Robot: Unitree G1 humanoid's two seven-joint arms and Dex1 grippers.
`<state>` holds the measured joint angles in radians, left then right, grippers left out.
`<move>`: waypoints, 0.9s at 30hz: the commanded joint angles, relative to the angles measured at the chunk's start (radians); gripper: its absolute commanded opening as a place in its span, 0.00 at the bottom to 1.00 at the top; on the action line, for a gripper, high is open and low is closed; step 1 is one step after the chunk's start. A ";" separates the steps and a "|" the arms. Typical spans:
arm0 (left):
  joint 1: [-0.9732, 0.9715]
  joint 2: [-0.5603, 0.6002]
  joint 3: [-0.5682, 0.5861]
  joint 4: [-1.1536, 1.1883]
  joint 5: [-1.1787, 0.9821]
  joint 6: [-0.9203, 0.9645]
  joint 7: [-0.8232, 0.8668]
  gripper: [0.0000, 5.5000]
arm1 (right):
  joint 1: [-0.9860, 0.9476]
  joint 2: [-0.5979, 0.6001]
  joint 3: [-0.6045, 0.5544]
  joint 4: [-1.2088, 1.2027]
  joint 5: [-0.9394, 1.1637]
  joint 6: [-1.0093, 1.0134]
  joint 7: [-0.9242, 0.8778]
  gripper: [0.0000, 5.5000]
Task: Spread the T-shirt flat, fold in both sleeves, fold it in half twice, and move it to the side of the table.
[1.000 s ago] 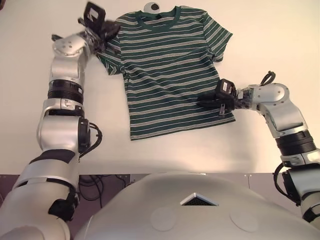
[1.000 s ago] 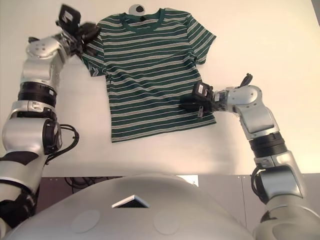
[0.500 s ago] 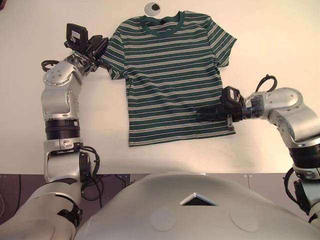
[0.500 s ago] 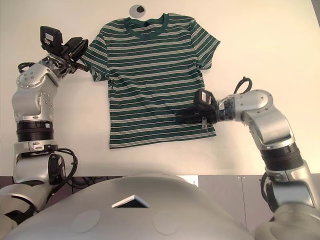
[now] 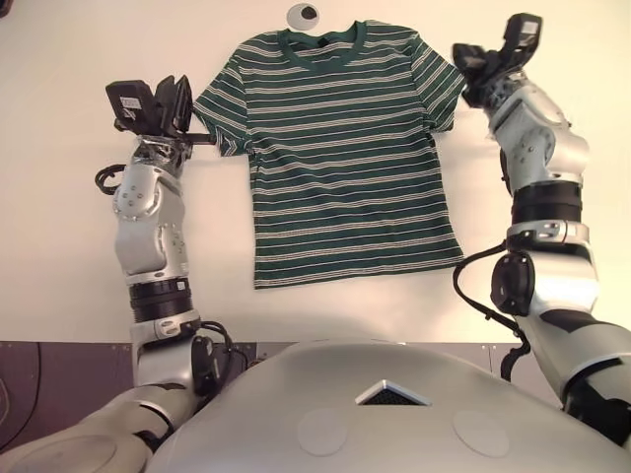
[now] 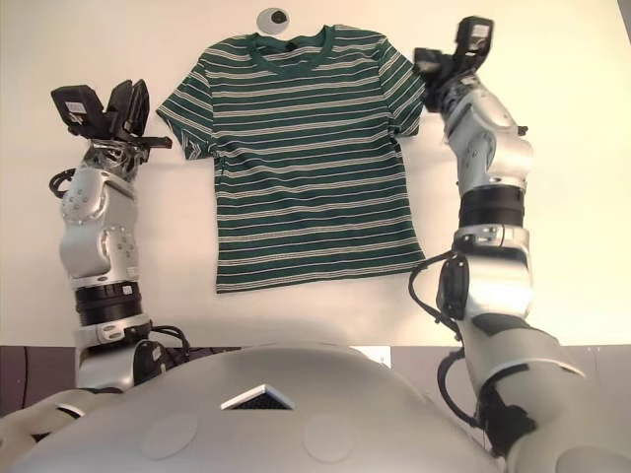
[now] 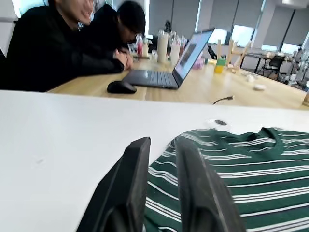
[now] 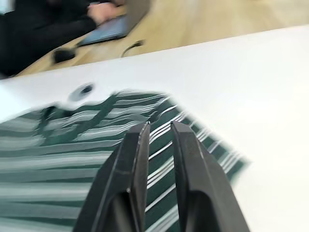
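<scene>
On the white table (image 5: 79, 256), the green striped T-shirt (image 5: 345, 148) is lying face up and spread open, its collar (image 5: 320, 39) pointing to 12 o'clock and its hem (image 5: 355, 271) to 6 o'clock. The whole garment is sitting slightly askew, with the hem's right corner lying a little farther from the robot than its left corner. Both short sleeves are lying unfolded and pointing outward. The left sleeve (image 5: 222, 108) is reaching toward 10 o'clock and the right sleeve (image 5: 444, 89) toward 2 o'clock. The cloth at the right underarm is bunching a little.

The left gripper (image 7: 161, 145) is hovering at 10 o'clock of the shirt, just beside the left sleeve's outer edge. Its two dark fingers (image 7: 137, 188) are standing parallel with only a narrow slit between them, and nothing is showing in that slit. No fingertip is touching the sleeve. The right gripper (image 8: 160, 126) is hanging at 2 o'clock, over the outer edge of the right sleeve. It too is gaping only a slit and gripping nothing.

A small white round disc with a dark centre (image 5: 303, 14) is lying just past the collar at 12 o'clock, apart from the cloth. Beyond the table, an open laptop (image 7: 169, 67) and a black mouse (image 7: 120, 87) are sitting on a wooden desk (image 7: 251, 92).
</scene>
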<state>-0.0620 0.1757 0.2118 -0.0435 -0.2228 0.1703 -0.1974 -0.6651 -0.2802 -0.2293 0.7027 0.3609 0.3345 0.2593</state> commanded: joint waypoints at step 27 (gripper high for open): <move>-0.168 0.039 0.059 0.356 0.053 -0.008 0.097 0.16 | 0.543 0.137 0.266 -0.542 -0.364 -0.541 -0.080 0.14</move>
<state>-0.1912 0.2041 0.2586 0.2770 -0.1436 0.1371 -0.0974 -0.1367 -0.1624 0.0261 0.1828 0.0041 -0.2045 0.1870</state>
